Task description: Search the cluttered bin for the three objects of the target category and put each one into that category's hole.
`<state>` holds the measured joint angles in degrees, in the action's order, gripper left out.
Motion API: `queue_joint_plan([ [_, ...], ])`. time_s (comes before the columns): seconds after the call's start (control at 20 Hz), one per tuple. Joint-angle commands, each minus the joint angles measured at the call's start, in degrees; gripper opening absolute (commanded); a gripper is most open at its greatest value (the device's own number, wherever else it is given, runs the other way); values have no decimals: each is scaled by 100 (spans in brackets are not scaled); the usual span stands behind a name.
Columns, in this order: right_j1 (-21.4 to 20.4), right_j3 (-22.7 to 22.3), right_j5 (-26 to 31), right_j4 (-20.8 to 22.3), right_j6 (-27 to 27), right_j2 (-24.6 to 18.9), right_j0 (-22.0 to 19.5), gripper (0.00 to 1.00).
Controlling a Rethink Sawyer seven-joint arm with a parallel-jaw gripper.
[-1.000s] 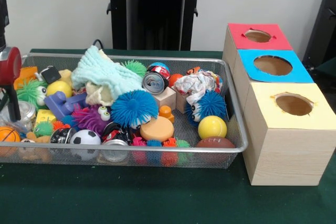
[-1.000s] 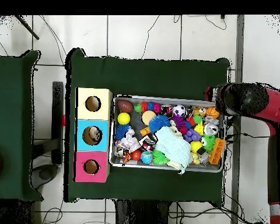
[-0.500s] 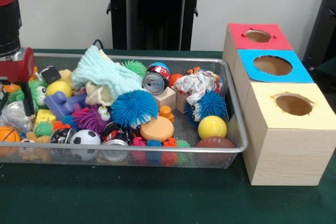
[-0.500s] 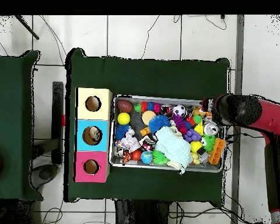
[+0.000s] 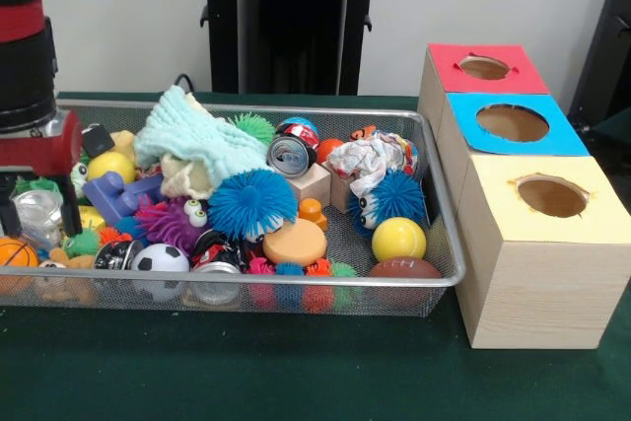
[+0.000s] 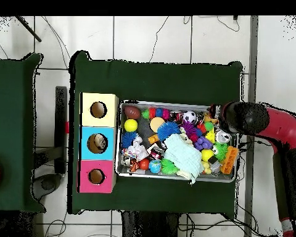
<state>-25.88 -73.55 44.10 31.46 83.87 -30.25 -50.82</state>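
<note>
Search/reach step: gripper [image 5: 37, 206] at far left of frame, low over left end of mesh bin [image 5: 296, 295], fingers open above the toys in front of a clear crumpled cup [image 5: 39, 212]. Target category unclear, so task objs can't be picked out; nothing in transit. Holes in box row at right: red box [image 5: 483, 68], blue box [image 5: 513, 123], yellow box [image 5: 552, 196]. Next, prob: move right, still open, and lower to the toys beside the cup.
</note>
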Motion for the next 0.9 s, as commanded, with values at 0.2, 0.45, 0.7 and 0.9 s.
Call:
queue_joint_plan([
  [0.2, 577, -119, -369, 400, -757, 6, -18, 100],
  [0.45, 392, -284, -235, 400, -834, 50, -38, 100],
  [0.7, 154, -325, -94, 417, -949, 69, -103, 100],
  [0.9, -186, -364, 126, 374, -1120, 63, -217, 100],
])
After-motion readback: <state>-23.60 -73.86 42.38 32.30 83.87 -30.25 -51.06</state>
